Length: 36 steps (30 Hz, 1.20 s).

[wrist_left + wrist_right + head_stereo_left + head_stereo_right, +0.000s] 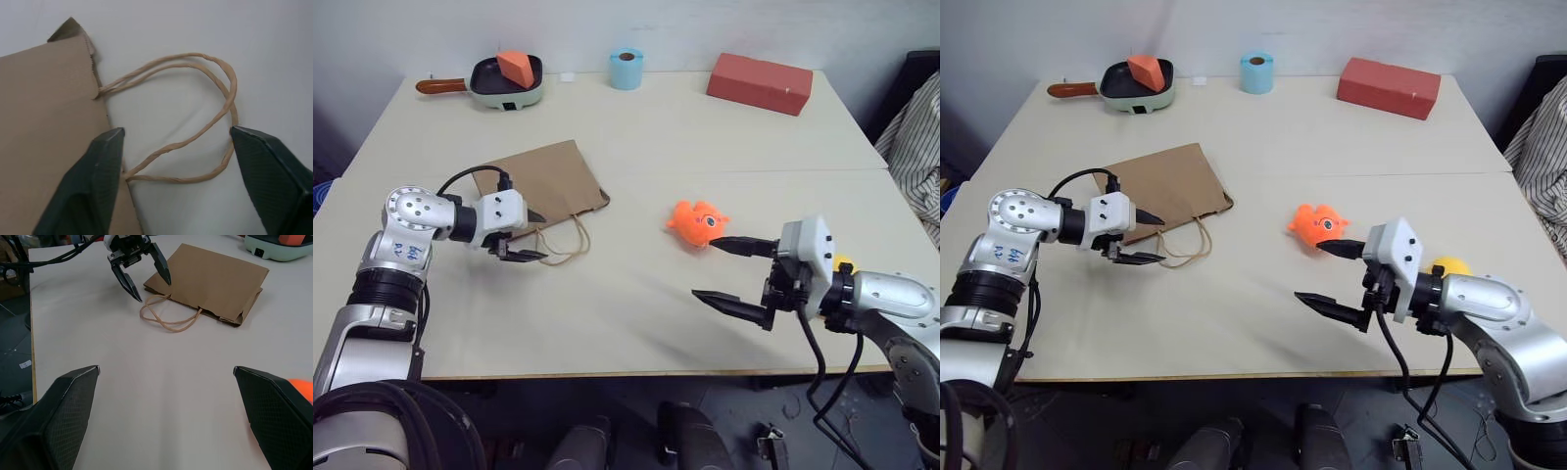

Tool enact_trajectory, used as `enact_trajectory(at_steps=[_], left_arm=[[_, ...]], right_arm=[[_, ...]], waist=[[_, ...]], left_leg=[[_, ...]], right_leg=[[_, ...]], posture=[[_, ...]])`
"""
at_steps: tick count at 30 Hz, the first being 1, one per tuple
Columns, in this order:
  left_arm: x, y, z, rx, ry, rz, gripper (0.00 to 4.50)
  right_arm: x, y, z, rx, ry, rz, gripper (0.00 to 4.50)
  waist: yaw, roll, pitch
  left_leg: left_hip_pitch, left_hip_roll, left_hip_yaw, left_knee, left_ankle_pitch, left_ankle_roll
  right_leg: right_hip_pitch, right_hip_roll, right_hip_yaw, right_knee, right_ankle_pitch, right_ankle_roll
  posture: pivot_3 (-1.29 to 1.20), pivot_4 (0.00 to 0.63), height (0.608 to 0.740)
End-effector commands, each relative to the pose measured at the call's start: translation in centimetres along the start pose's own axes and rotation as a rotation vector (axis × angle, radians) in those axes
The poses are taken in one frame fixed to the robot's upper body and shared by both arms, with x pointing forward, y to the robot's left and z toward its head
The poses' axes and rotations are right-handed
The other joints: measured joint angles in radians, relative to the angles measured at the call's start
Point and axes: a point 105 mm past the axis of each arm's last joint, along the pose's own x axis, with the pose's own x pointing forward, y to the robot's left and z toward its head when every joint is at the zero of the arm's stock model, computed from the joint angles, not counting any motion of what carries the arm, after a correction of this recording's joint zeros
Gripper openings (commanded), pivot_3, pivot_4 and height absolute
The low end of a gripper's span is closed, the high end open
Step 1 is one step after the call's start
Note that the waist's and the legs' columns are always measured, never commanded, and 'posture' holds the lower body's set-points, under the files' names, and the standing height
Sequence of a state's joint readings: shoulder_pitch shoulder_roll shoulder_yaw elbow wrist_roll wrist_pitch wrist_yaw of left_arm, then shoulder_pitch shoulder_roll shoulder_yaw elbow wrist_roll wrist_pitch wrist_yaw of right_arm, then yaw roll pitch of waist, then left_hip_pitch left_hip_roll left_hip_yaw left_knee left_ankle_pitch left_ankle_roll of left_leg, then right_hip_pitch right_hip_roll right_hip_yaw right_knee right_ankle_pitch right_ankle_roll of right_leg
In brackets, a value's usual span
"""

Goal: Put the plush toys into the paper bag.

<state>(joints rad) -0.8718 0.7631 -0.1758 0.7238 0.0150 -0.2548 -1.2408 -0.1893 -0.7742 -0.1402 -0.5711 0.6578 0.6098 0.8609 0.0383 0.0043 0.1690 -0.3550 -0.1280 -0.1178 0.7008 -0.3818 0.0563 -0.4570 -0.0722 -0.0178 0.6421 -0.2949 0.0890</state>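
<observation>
Brown kraft paper bag (546, 181) lies flat toward the desk's (636, 313) left edge, twisted-cord handles (195, 122) looped between the left tool's (530, 235) parted black fingers. Rightward, a fuzzy orange fish toy (697, 223) sits just beside the wide-spread, empty right tool (732, 275); a lumpy yellow toy (1449, 265) lies behind that arm.

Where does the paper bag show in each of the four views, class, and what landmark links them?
Left eye: paper bag left of centre, lying flat.
Right eye: left of centre.
Left wrist: along one side.
Right wrist: far across the table.
Shared landmark: cord handles at the bag's mouth.
</observation>
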Motion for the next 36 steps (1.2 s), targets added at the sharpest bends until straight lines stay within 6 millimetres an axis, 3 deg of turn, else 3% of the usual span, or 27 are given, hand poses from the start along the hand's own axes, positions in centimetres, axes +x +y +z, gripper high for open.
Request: enact_trajectory(at_steps=[1, 8, 12, 15, 18, 26, 31, 36], left_arm=[[-0.1, 0.5, 0.4, 0.053, 0.009, -0.008, 2.35], [1.1, 1.2, 1.2, 0.026, -0.042, 0.008, 0.04], [1.2, 0.8, 5.3, -0.067, -0.278, -0.084, 0.04], [1.0, 0.5, 7.3, -0.115, -0.36, -0.126, 0.0], [0.3, 0.6, 8.9, -0.192, -0.435, -0.143, 0.0], [-0.8, -0.1, 12.4, -0.329, -0.596, -0.199, 0.0], [-0.9, -1.0, 14.4, -0.326, -0.66, -0.216, 0.0], [-1.4, -1.7, 15.7, -0.319, -0.698, -0.229, 0.0]], right_arm=[[0.1, 0.4, 1.1, -0.049, -0.032, -0.002, 4.5], [0.8, 0.7, 0.9, -0.04, -0.034, 0.007, 4.5], [1.2, 0.7, 0.7, -0.013, -0.044, 0.017, 4.5], [1.7, 0.4, 0.8, 0.003, -0.052, 0.015, 3.89], [2.8, 0.2, 1.2, 0.011, -0.068, 0.018, 2.89], [9.0, -2.3, 1.3, 0.017, -0.12, -0.062, 0.01], [12.3, -3.2, 0.0, 0.032, -0.109, -0.11, 0.01], [13.8, -3.4, -1.4, 0.062, -0.079, -0.113, 0.01]], waist=[[0.0, -0.001, 0.0], [-0.008, -0.001, 0.0], [-0.014, -0.002, 0.0], [-0.017, -0.002, 0.0], [-0.025, -0.002, 0.0], [-0.043, -0.002, 0.0], [-0.042, -0.002, 0.0], [-0.044, -0.002, 0.0]], left_leg=[[-0.001, 0.0, 0.0, 0.001, 0.0, 0.0], [-0.001, 0.0, 0.001, 0.002, 0.0, 0.0], [-0.002, 0.0, 0.001, 0.002, 0.0, 0.0], [-0.004, 0.0, 0.001, 0.005, 0.0, 0.0], [-0.004, 0.0, 0.001, 0.006, 0.0, 0.0], [-0.004, 0.0, 0.001, 0.009, 0.0, 0.0], [-0.004, -0.001, 0.0, 0.011, 0.0, 0.0], [-0.004, -0.002, -0.002, 0.012, 0.0, 0.0]], right_leg=[[-0.001, -0.001, 0.0, 0.002, 0.0, 0.0], [-0.002, -0.001, 0.0, 0.004, 0.0, 0.0], [-0.003, -0.001, 0.001, 0.005, 0.0, 0.0], [-0.005, -0.001, 0.0, 0.006, 0.0, 0.0], [-0.005, -0.001, 0.001, 0.007, 0.0, 0.0], [-0.007, -0.001, 0.002, 0.013, 0.0, -0.001], [-0.007, -0.001, 0.001, 0.015, 0.0, -0.001], [-0.007, -0.001, 0.0, 0.017, 0.0, -0.001]], posture=[[0.0, 0.15, 0.74], [0.0, 0.15, 0.74], [0.0, 0.15, 0.74], [0.0, 0.15, 0.74], [0.0, 0.15, 0.74], [0.0, 0.15, 0.74], [0.0, 0.15, 0.74], [0.0, 0.15, 0.74]])
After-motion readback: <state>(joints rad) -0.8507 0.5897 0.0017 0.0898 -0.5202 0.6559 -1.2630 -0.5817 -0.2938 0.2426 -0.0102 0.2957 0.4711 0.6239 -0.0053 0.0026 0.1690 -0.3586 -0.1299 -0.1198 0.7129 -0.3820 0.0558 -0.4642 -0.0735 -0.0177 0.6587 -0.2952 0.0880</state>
